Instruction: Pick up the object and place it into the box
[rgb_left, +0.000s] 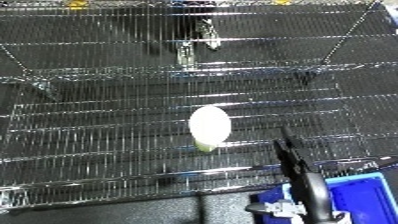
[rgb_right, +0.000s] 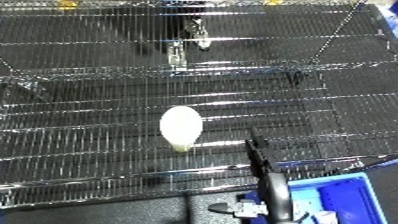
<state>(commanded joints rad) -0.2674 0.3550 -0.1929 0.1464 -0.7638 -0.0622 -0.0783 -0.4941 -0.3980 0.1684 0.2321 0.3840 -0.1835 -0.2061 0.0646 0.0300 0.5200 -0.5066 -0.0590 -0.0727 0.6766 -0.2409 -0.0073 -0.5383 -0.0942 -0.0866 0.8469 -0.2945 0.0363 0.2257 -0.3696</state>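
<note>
Your target, the white egg-shaped object w/ a pale greenish bottom tip (rgb_left: 210, 127), sits on the chrome wire rack shelf (rgb_left: 89, 150), roughly mid-shelf, nothing touching it. The blue plastic bin (rgb_left: 364, 197) is at lower right, below the shelf's front edge, near your right hand.

Right hand (rgb_left: 302, 175) comes up from the bottom edge, black fingers straight and together, pointing up toward the shelf, holding nothing. It's just right of the object and apart from it, no contact yet. Left hand isn't visible in either view.

Handling, best guess: looks smooth, rounded, prob. light and rigid, maybe plastic or a fake egg; can't confirm material. Smooth curved skin = likely slippery, and round shape may roll on the wires if you nudge it. Treat as fragile to be safe.

Where to grab: take it across the widest middle part, thumb one side, fingers opposite, approaching from the right. Avoid pinching the narrow tip, it'd prob. squirt out. Then it's a short carry down-right to the bin.
</note>
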